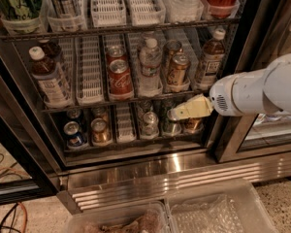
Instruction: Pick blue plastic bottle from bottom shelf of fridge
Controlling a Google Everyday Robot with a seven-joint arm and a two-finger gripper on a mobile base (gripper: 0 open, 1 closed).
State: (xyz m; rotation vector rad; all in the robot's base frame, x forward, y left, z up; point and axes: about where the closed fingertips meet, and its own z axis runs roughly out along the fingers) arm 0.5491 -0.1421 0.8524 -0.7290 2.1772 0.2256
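Two small bottles of brown drink with white caps and pale labels with dark print stand on the shelf above the lowest one in the fridge [136, 165]: one at the left [47, 79], one at the right [209, 59]. The lowest shelf holds only short cans [101, 130]. My gripper [173, 114], pale yellow on a white arm [262, 91], reaches in from the right. It sits in front of the right cans [170, 127] on the lowest shelf, below and left of the right bottle. It holds nothing that I can see.
A clear water bottle [149, 67], red cola cans [119, 74] and gold cans [177, 67] share the bottles' shelf. A black door frame [230, 135] stands right of the gripper. A steel grille base [184, 176] and two clear plastic bins [218, 212] lie below.
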